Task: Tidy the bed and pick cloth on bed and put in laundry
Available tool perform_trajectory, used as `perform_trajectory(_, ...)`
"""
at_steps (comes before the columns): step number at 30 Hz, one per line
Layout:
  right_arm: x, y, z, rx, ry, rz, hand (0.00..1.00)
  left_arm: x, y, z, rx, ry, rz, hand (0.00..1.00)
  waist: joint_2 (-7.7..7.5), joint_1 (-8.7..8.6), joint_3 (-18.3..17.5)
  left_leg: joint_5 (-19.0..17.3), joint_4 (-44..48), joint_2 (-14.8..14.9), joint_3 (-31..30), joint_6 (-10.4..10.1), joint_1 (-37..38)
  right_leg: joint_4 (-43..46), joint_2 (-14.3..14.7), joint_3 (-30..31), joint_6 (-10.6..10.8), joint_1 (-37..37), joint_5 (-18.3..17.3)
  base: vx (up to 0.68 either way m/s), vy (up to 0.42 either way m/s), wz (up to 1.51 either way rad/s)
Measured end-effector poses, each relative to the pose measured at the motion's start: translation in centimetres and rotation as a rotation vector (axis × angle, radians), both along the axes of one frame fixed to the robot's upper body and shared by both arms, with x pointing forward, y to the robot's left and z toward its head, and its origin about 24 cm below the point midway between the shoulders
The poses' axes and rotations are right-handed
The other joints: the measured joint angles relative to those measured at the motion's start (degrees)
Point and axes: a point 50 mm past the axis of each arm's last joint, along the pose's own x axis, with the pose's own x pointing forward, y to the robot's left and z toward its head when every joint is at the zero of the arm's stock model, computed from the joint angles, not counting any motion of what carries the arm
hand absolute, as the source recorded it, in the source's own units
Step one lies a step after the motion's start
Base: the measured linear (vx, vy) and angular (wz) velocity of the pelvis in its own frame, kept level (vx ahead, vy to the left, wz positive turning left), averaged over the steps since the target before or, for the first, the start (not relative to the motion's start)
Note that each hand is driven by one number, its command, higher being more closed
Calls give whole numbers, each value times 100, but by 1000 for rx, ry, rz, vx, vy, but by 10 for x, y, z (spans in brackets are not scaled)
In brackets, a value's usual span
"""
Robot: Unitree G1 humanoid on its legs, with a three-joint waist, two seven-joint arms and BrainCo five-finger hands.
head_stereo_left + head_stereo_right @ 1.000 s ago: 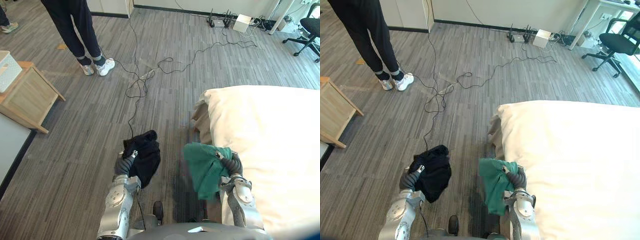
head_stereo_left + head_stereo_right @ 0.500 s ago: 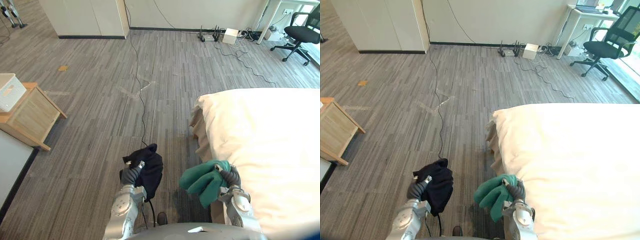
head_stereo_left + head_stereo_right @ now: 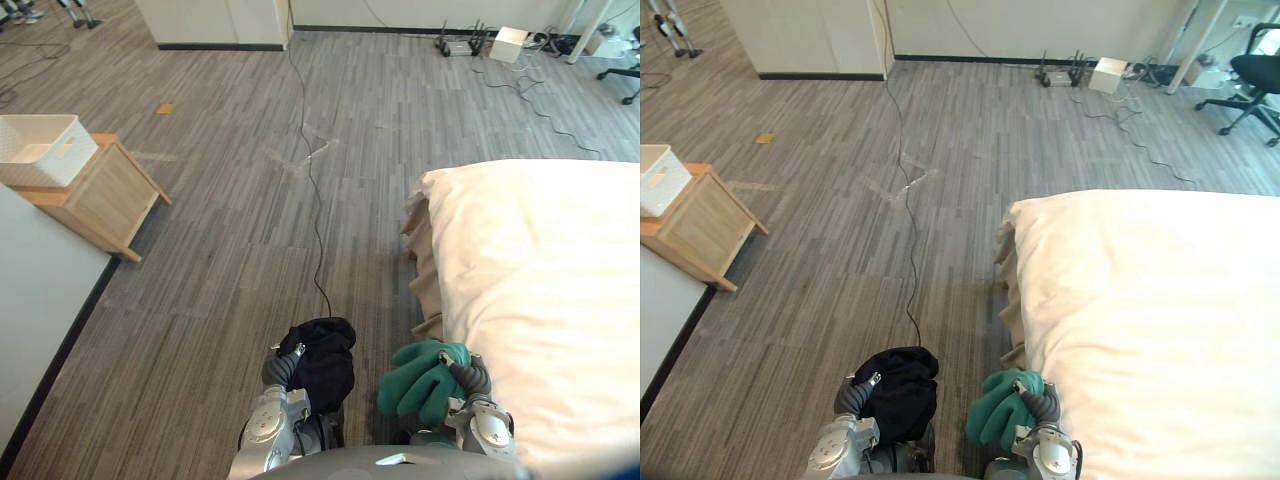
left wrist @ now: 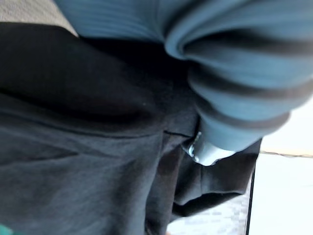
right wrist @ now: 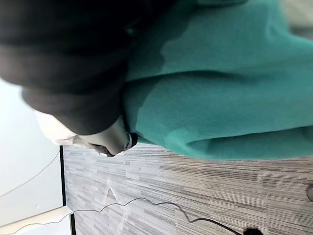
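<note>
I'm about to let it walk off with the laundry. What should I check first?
1. Black cloth hangs from the left hand: ok.
2. Green cloth bunched at the right hand: ok.
3. Both grips secure: ok.
4. Bed free of clothes: ok where visible.
5. Laundry spot found: cannot tell; a white basket sits on the wooden side table ahead-left.

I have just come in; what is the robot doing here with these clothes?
The robot stands beside the bed, with one cloth in each hand. Its left hand grips a black cloth and its right hand grips a green cloth, both clear of the floor. A white basket sits on a wooden side table off to the left; neither cloth is in it yet.
</note>
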Motion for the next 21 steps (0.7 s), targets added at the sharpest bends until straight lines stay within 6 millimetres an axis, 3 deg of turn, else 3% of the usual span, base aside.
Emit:
perform_trajectory(2, 1, -2, 3, -4, -16, -6, 100, 4, 3, 4, 1, -26, 19, 100, -24, 71, -13, 228, -247, -114, -17, 204, 42, 34, -76, -69, 11, -33, -11, 163, -26, 18)
perform_trajectory(4, 3, -2, 6, -6, -31, -9, 100, 8, 3, 7, 0, -46, 20, 100, -68, 96, 15, 267, -188, -155, -6, 255, -44, -118, -106, -148, 13, -23, 2, 207, -30, 23)
perform_trajectory(6, 16, 0, 13, -2, -72, -3, 100, 15, 9, 12, 0, -77, 46, 100, -185, 221, 227, -218, 1108, -93, 237, 18, -674, -389, -155, -135, -24, 188, 101, 164, -52, -9)
perform_trajectory(7, 20, 1, 15, -12, -82, 8, 100, 15, 7, 13, -9, -81, 51, 100, -143, 259, 245, -195, 855, -49, 81, -18, -771, -460, -100, -126, -8, 331, 92, 150, -7, -30)
perform_trajectory(8, 19, 0, 14, -34, -73, 13, 100, 9, 6, 9, -10, -62, 45, 100, -23, 247, 173, 59, 607, 32, 39, 424, -767, -553, 34, -56, 76, 478, 21, 182, 44, -20)
perform_trajectory(11, 14, 10, 17, -29, -86, 39, 100, 12, 7, 13, -9, -78, 60, 100, -273, 246, 139, -142, 526, -162, 153, 422, -597, -578, -189, 138, 264, 589, -75, 252, 41, -8)
perform_trajectory(12, 7, 14, 18, -36, -82, 68, 100, 14, 8, 14, -5, -83, 61, 100, -313, 299, 159, -361, 584, -173, 197, 407, -528, -230, -273, 219, 424, 483, -173, 319, 61, -33)
perform_trajectory(13, -1, 15, 15, -47, -61, 100, 100, 14, 5, 14, -10, -82, 56, 100, -311, 332, 159, -555, 554, -150, 261, 416, -350, 711, -363, 390, 674, 125, -339, 265, 81, -47)
perform_trajectory(14, -4, 17, 13, -44, -49, 106, 100, 14, 5, 13, -11, -80, 52, 100, -308, 307, 162, -626, 524, -145, 298, 416, -223, 1350, -436, 469, 763, -99, -392, 292, 124, -39)
perform_trajectory(15, -13, 20, 9, -53, -22, 130, 100, 13, 3, 13, -7, -78, 38, 100, -344, 193, 182, -751, 473, -195, 301, 398, 108, 2725, -643, 576, 967, -542, -264, 336, 108, -1)
perform_trajectory(16, -18, 23, 7, -53, -7, 148, 100, 14, 3, 13, 3, -78, 21, 100, -400, 82, 203, -906, 477, -273, 187, 524, 431, 4032, -868, 680, 1034, -958, -67, 366, 92, 18)
perform_trajectory(18, -31, 24, 2, -63, 33, 152, 100, 15, 6, 14, 31, -79, 16, 100, -411, -157, 207, -1070, 479, -273, -52, 567, 820, 5097, -1007, 595, 758, -1355, -215, 418, 22, 67)
perform_trajectory(19, -36, 24, 1, -69, 45, 155, 100, 19, 7, 16, 41, -88, 25, 100, -418, -258, 205, -1108, 436, -239, -299, 548, 986, 5252, -1026, 452, 561, -1627, -335, 522, -47, 93)
perform_trajectory(21, -35, 25, 3, -70, 35, 161, 100, 26, 6, 21, 42, -113, 25, 100, -403, -271, 216, -1104, 297, -169, -528, 539, 1145, 5027, -1016, 294, 308, -2002, -488, 441, -103, 85)
